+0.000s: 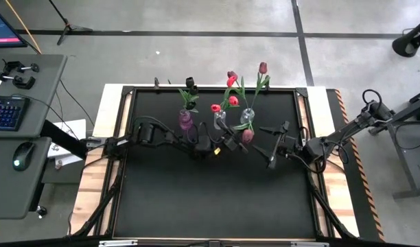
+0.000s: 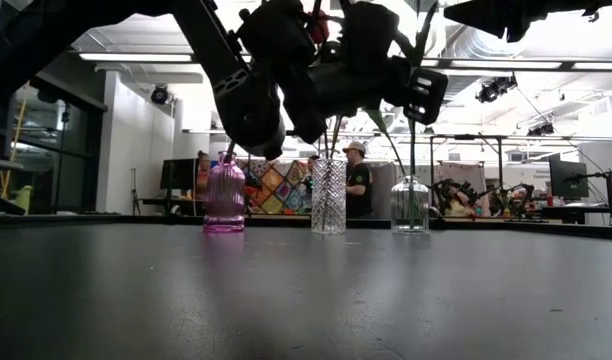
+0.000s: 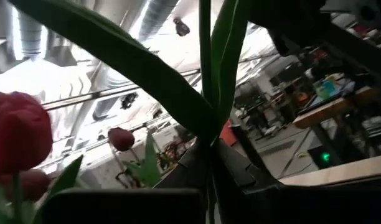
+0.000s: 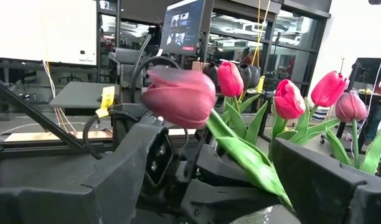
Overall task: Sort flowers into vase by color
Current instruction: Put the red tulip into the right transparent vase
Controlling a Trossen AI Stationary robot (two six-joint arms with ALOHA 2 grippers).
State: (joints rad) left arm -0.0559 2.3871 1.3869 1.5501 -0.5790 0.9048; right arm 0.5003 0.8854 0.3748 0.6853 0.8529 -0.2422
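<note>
Looking down from above, you find the left tool (image 1: 239,142) at the middle of the black desk (image 1: 217,199), clenched on the green stem of a pink tulip (image 1: 248,135) whose head lies just right of the tool. In the left wrist view that stem (image 3: 205,74) and its long leaf rise from between the dark fingers, so the grip is plain. The right wrist view shows the same pink head (image 4: 178,96) blurred in the centre of the frame, with the left arm's dark body beneath it.

Your right tool (image 1: 268,146) sits just right of that flower, a little right of centre in the overhead frame, its fingers spread wide and released, grasping nothing. The tulip head lies between the two tools.

Along the upper edge of the desk you have three vases in a row. A purple vase (image 1: 186,119) stands left, holding a dark tulip (image 1: 190,82). A clear ribbed vase (image 1: 219,118) stands in the middle with red tulips (image 1: 232,100). A rounder clear vase (image 1: 248,115) stands right, holding a maroon tulip (image 1: 263,67). From desk level, the purple vase (image 2: 224,196), ribbed vase (image 2: 328,196) and round vase (image 2: 410,206) line up left to right beneath the dark arms.
</note>
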